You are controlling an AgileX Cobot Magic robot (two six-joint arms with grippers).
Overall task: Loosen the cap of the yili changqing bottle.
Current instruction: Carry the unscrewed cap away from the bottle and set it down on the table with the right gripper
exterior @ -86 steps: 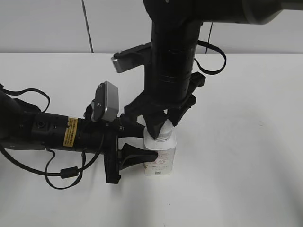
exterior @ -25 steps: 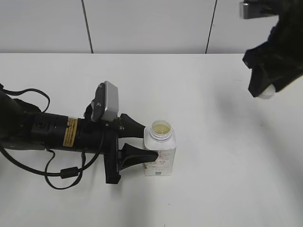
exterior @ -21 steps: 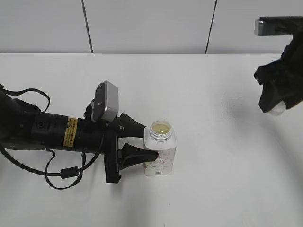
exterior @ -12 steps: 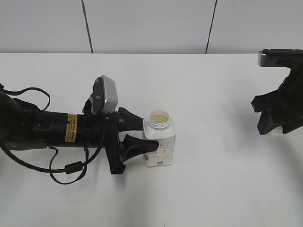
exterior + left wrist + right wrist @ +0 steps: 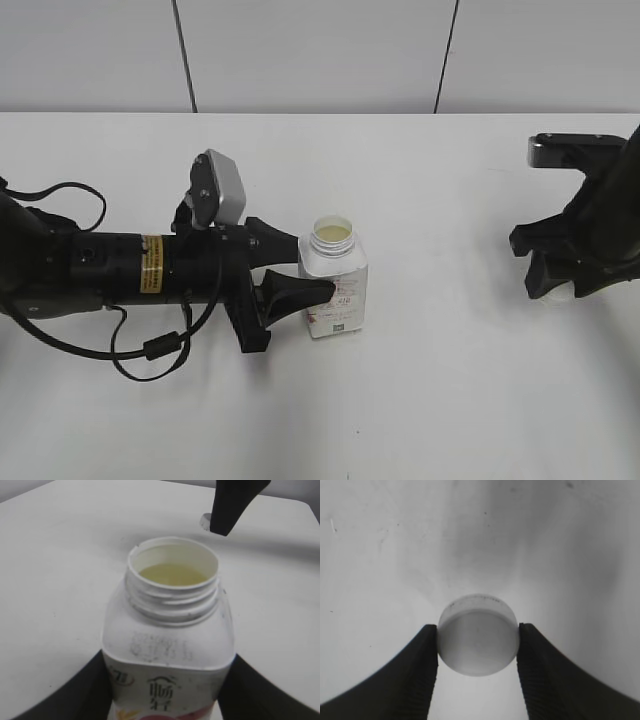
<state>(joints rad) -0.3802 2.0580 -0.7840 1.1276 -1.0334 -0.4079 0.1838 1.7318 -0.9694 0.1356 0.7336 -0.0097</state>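
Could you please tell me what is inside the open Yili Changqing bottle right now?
The bottle holds pale yellowish liquid, visible through the uncapped neck. How deep it goes is hidden by the opaque white walls.

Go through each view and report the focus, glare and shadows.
Exterior view: sharp, even light, soft shadows beside the bottle and under the right gripper. Left wrist view: neck crisp, foreground fingers blurred. Right wrist view: cap slightly soft, grey vignetting, table washed out.
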